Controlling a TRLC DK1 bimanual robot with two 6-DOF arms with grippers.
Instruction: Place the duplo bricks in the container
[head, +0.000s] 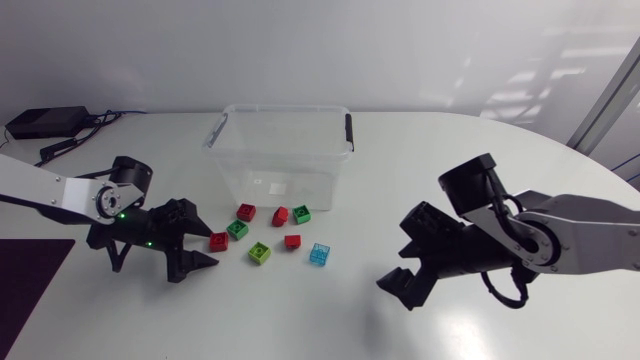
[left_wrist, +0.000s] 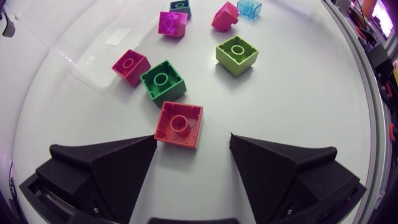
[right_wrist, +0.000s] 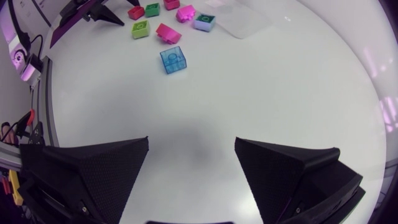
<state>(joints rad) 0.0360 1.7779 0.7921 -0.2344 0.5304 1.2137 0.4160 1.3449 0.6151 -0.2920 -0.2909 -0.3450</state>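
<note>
Open-fingered, my left claw (head: 208, 242) is hanging low, wrist tipped down, at the red brick (head: 218, 241). My right claw (head: 395, 252) is gaping empty, well apart from the duplo bricks (head: 260, 253) lying before the clear container (head: 285, 108).

Left wrist view: the red brick is sitting upside down at the claw's mouth, and the container's label (left_wrist: 118, 36) is showing too blurred to read.

Right wrist view: a blue brick (right_wrist: 173, 60) is lying well ahead.

Bare table lies between the spread right gripper (right_wrist: 191, 139) and the blue brick (right_wrist: 173, 60). Left gripper (left_wrist: 193, 139) wide open; red brick (left_wrist: 179, 124) just ahead, dark green brick (left_wrist: 163, 80) crowding behind. Open-topped container (head: 285, 108) walls off the cluster's far side.
</note>
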